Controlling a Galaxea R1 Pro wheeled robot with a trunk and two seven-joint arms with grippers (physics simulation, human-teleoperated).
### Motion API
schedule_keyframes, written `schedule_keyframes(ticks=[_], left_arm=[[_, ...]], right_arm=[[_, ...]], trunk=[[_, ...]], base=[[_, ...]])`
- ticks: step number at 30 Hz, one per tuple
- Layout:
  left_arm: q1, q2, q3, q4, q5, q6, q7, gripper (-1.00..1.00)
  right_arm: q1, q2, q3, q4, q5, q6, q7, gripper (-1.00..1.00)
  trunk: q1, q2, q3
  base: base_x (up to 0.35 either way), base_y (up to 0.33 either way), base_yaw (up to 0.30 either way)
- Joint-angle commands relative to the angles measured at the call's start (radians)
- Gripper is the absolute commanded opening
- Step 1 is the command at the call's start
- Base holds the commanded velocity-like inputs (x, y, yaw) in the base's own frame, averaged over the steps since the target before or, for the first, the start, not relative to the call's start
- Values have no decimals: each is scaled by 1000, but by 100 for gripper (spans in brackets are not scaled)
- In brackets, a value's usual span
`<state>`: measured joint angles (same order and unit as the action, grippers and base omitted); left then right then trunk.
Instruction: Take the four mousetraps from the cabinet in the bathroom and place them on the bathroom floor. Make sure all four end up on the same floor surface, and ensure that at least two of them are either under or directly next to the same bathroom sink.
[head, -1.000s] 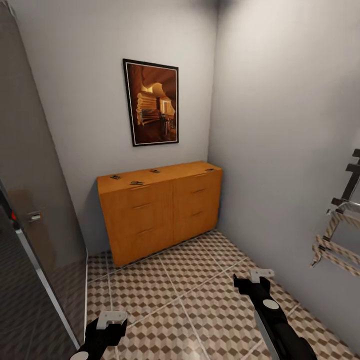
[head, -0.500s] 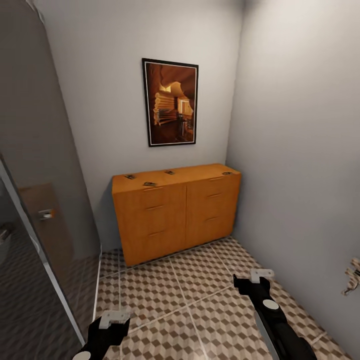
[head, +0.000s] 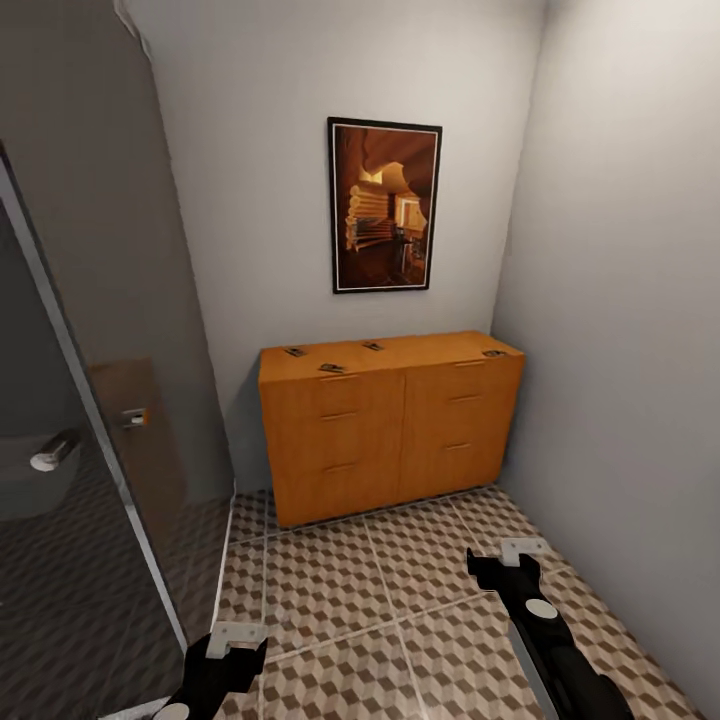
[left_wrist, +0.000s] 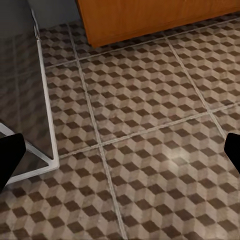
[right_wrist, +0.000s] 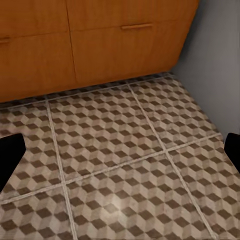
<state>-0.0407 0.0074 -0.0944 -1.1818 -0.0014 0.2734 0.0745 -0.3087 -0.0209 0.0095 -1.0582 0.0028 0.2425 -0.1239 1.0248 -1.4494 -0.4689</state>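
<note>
The orange-brown cabinet (head: 390, 425) stands against the far wall, its drawer fronts shut. On its top lie four small mousetraps: one at the back left (head: 295, 352), one near the front edge (head: 332, 368), one at the back middle (head: 373, 346) and one at the right end (head: 494, 353). My left gripper (head: 235, 640) and right gripper (head: 520, 555) hang low over the cube-pattern bathroom floor (head: 400, 600), well short of the cabinet. Both are open and empty, with dark fingertips (left_wrist: 10, 155) (right_wrist: 10, 152) wide apart over the tiles. The cabinet's base (left_wrist: 150, 20) and lower drawers (right_wrist: 100, 45) show in the wrist views.
A glass shower partition (head: 80, 400) with a white floor rail (left_wrist: 45, 100) runs along the left. A framed picture (head: 385, 205) hangs above the cabinet. A grey wall (head: 620, 350) closes the right side. Open tiles lie between me and the cabinet.
The camera has turned left, so cabinet and picture sit further right in the picture, and the rack at the right edge has left the view. The right arm holds the same pose; the left gripper has shifted slightly to the right.
</note>
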Motion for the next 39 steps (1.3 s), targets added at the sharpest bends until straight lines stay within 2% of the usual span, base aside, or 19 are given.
schedule_keyframes(ticks=[1,10,18,32,39], left_arm=[[-1,1,-4,-1,0,6,7,100],[-1,0,-9,2,0,6,8,100],[-1,0,-17,1,0,6,7,100],[-1,0,-23,1,0,5,7,100],[-1,0,-70,2,-1,4,11,100]], right_arm=[[0,-1,1,-2,0,6,-3,100],[0,-1,1,-2,0,6,-3,100],[0,-1,0,-2,0,6,-3,100],[0,-1,0,-2,0,6,-3,100],[0,-1,0,-2,0,6,-3,100]], trunk=[[0,-1,-1],[0,-1,-1],[0,-1,-1],[0,-1,-1],[0,-1,-1]], base=[[125,-235,254],[142,-263,245],[139,-254,82],[24,-45,8],[1,-32,77]])
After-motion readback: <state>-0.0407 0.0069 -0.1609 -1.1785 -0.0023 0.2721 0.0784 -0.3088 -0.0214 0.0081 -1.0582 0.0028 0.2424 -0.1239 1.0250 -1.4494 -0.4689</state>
